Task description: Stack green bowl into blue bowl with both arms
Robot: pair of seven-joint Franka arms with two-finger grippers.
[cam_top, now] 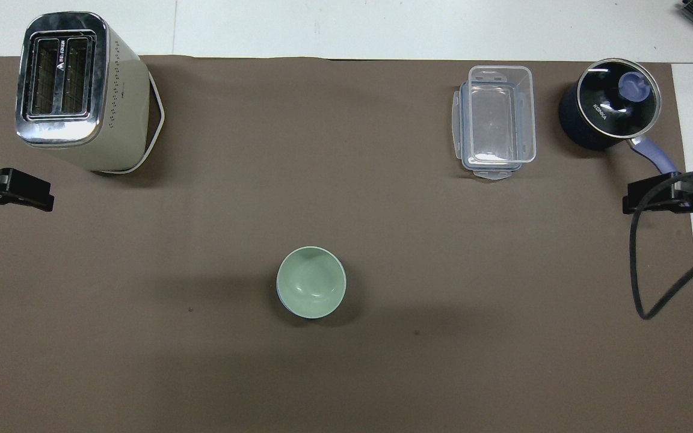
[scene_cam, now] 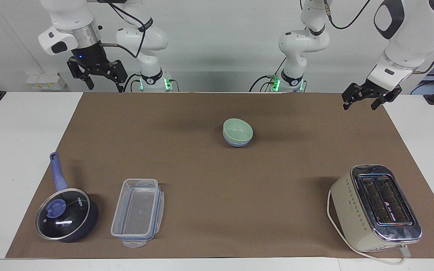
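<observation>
The pale green bowl (scene_cam: 238,130) sits nested inside the blue bowl (scene_cam: 235,143) at the middle of the brown mat, and only the blue bowl's lower wall shows below it. In the overhead view the green bowl (cam_top: 311,282) covers nearly all of the blue one. My right gripper (scene_cam: 104,88) is open and empty, raised over the mat's edge by the right arm's base; it also shows in the overhead view (cam_top: 638,201). My left gripper (scene_cam: 359,107) is open and empty, raised over the mat's corner at the left arm's end, and the arm waits there (cam_top: 36,198).
A cream toaster (scene_cam: 376,207) with its cord stands toward the left arm's end, farther from the robots than the bowls. A clear plastic container (scene_cam: 138,212) and a dark lidded pot (scene_cam: 66,214) with a blue handle stand toward the right arm's end.
</observation>
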